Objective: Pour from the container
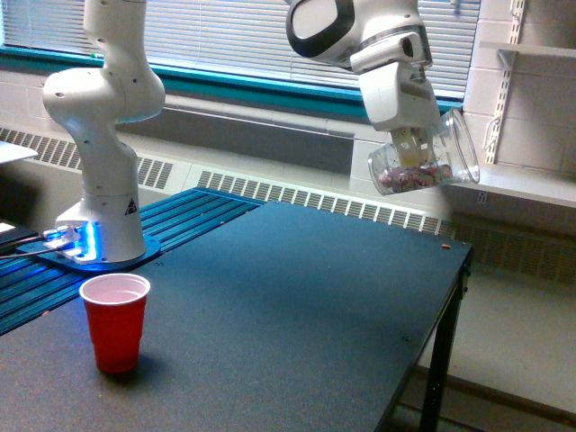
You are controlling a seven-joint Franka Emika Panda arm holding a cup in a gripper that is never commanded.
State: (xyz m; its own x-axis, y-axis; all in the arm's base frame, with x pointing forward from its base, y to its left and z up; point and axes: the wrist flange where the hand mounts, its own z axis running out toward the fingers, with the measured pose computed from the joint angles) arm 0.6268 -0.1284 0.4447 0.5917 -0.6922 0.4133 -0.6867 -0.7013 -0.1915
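- The red cup (pixel 115 321) is nearest the camera, upright on the dark table (pixel 306 306), open mouth up, and I can see nothing inside it.
- My base (pixel 99 236) stands just behind the red cup, at the table's far edge.
- My gripper (pixel 412 144) is high above the table and well away from the red cup, toward the exterior view's right, clamped on the container (pixel 425 162).
- The container is tipped well over, nearly on its side, rim pointing to the exterior view's right and slightly up; small reddish-pink pieces lie along its lower wall (what they are I cannot tell).
- My judgement on progress: the contents appear to be in the container, no stream or spill shows, so the pour itself looks not yet done.
- Pose: my upper links arch from the base across the top of the frame, wrist angled down and sideways, holding the container in mid-air over the table's far corner.
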